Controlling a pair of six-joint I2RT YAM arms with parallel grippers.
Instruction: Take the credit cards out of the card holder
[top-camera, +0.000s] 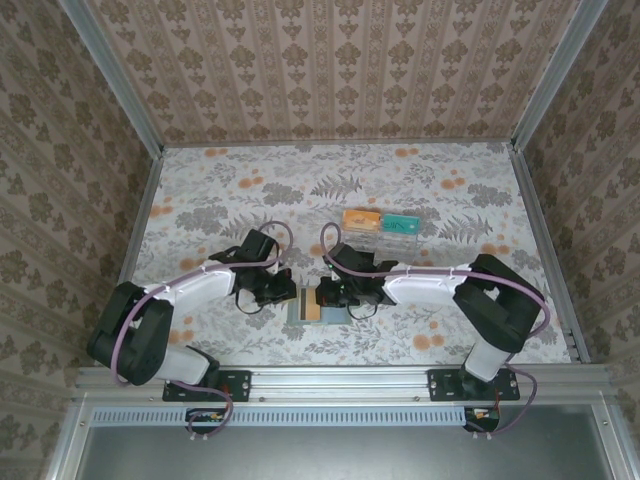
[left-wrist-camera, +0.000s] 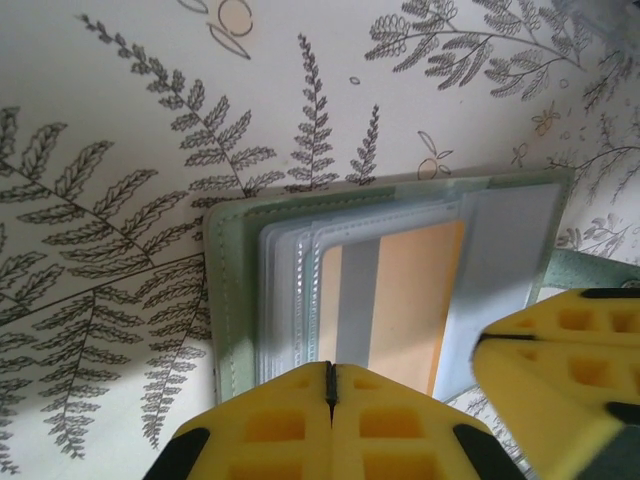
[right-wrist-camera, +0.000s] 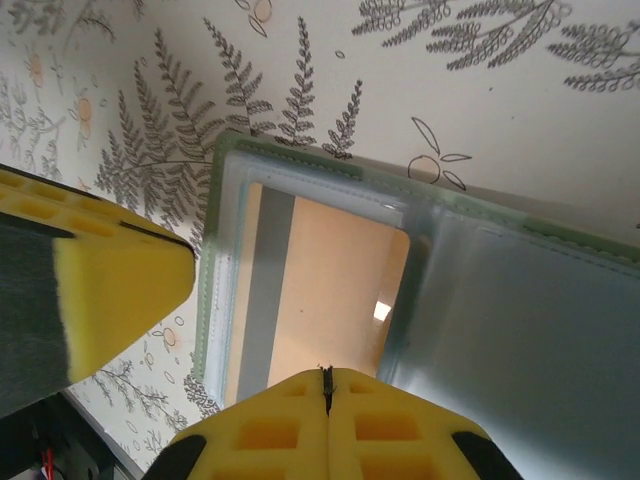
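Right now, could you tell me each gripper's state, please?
Left gripper: jaws shut at the card holder's edge; grip unclear.
Right gripper: jaws shut at the tan-orange card's edge; grip unclear.

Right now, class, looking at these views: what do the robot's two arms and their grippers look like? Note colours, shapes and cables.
Both the left arm and the right arm have black joints, a white-covered forearm and a looping purple cable. The left gripper and right gripper carry blocky yellow fingers moulded with square recesses, black at the base.
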